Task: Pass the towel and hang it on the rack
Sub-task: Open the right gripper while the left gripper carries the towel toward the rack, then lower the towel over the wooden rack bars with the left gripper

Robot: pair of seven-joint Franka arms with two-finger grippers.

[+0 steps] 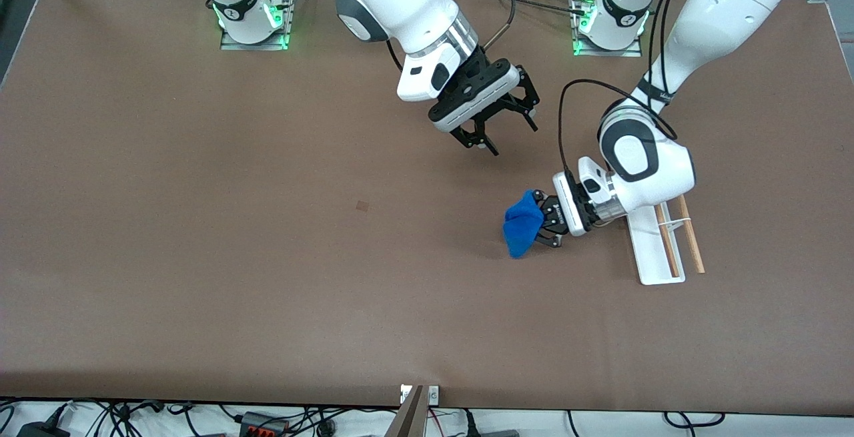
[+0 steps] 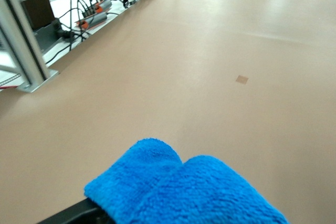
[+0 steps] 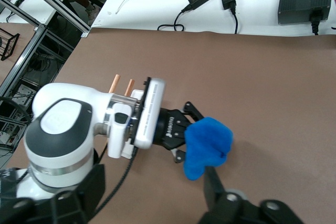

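White arms (image 1: 727,10) — grey joint caps, black cables, black fingers (image 1: 482,138).

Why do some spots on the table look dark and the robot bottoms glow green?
Front view: the left claw and blue towel throw a soft shadow on the table; green lights glow at the bases. Left wrist view: uneven light, a pale sheen on the far part of the table.
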